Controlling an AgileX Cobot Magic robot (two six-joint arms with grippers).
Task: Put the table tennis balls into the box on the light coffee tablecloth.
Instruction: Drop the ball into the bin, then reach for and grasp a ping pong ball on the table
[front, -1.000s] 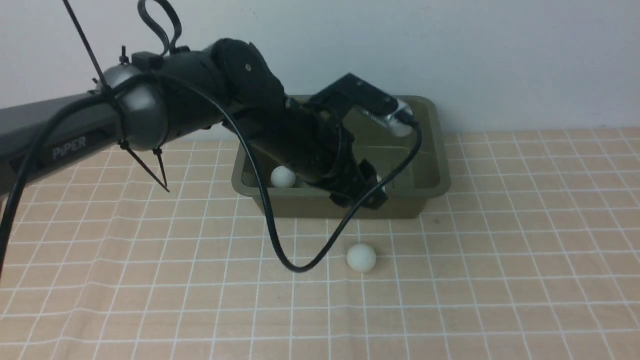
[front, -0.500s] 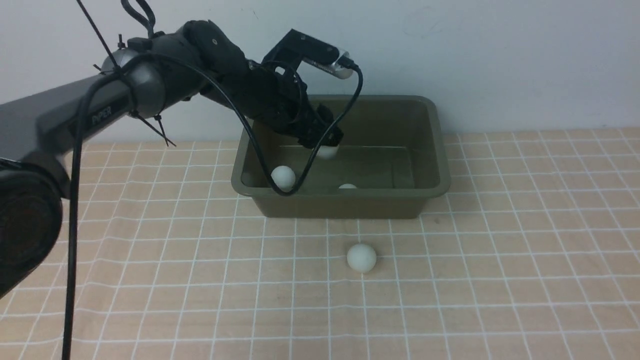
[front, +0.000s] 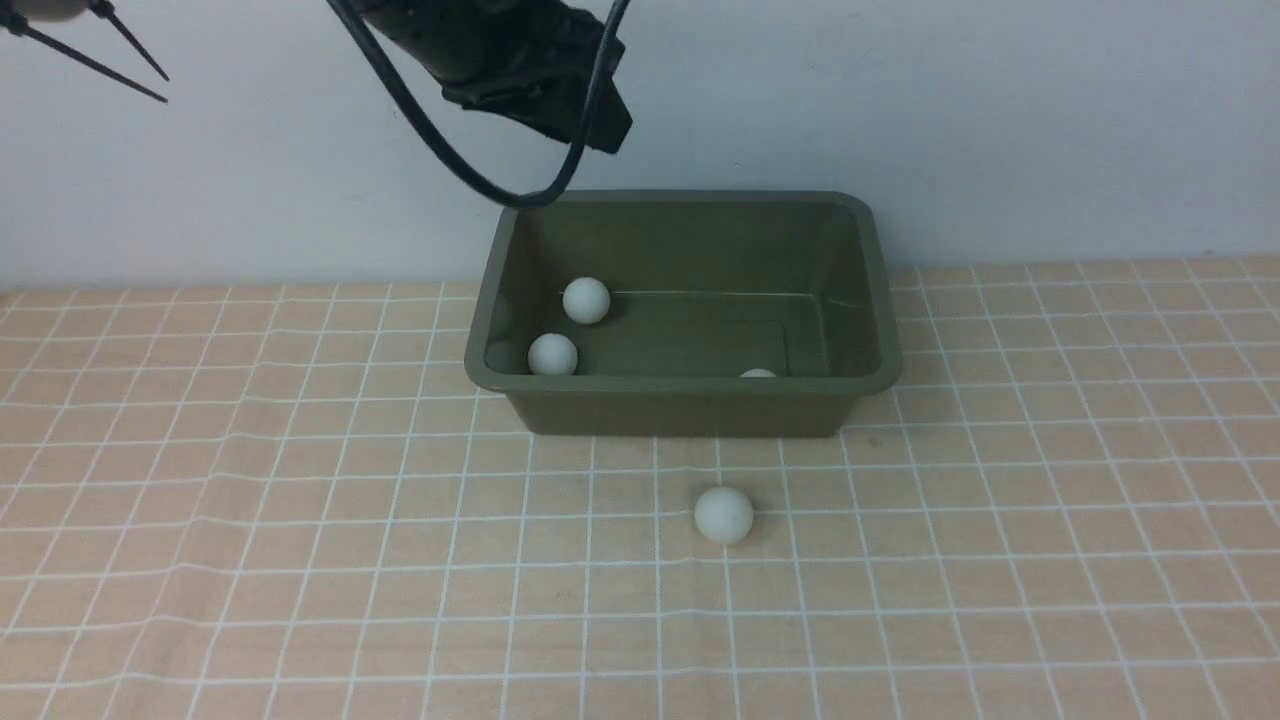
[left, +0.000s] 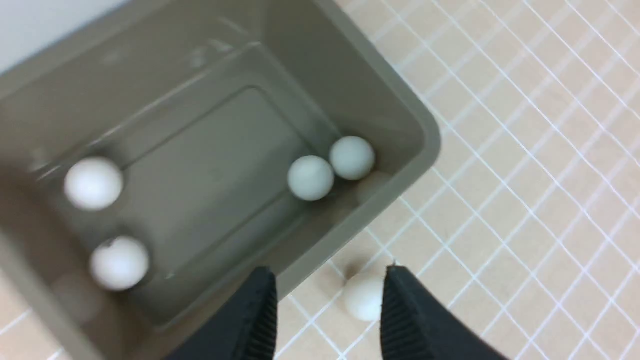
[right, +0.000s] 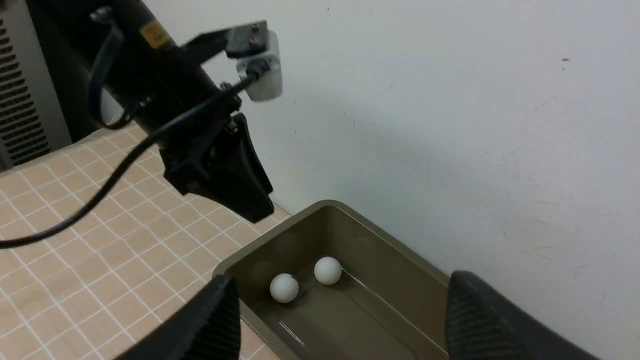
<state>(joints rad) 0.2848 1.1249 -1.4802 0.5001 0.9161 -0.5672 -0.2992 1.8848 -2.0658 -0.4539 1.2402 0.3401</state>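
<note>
left end effector (front: 600, 125): up in the air, its two black fingers (left: 257, 315) a little apart, with nothing held between them.
cable (front: 515, 200): a black loop that hangs from the left arm, right beside the left end effector.
box (front: 690, 410): straight below the left end effector, green and open on top. The end effector hangs over its back left corner.
table tennis balls (left: 310, 178): four white ones lie in the box, down below the left end effector. Two touch each other by one corner. The other two sit near the other end, a bit apart.
marked ball (left: 119, 263): one of that second pair, with a tiny dark spot on it.
loose ball (front: 723, 515): lower than the left end effector and out past the box. It is on the cloth near the box's front wall, not touching it. From the left wrist it shows through the gap between the fingers.
light coffee tablecloth (front: 300, 560): under the box and the loose ball, spread over the surface, with thin white lines in squares.
right end effector (right: 345, 280): fingers spread wide, nothing between them. The box is below it and a little ahead.
wall (front: 1000, 120): pale and plain, behind the box, past the left end effector.
</note>
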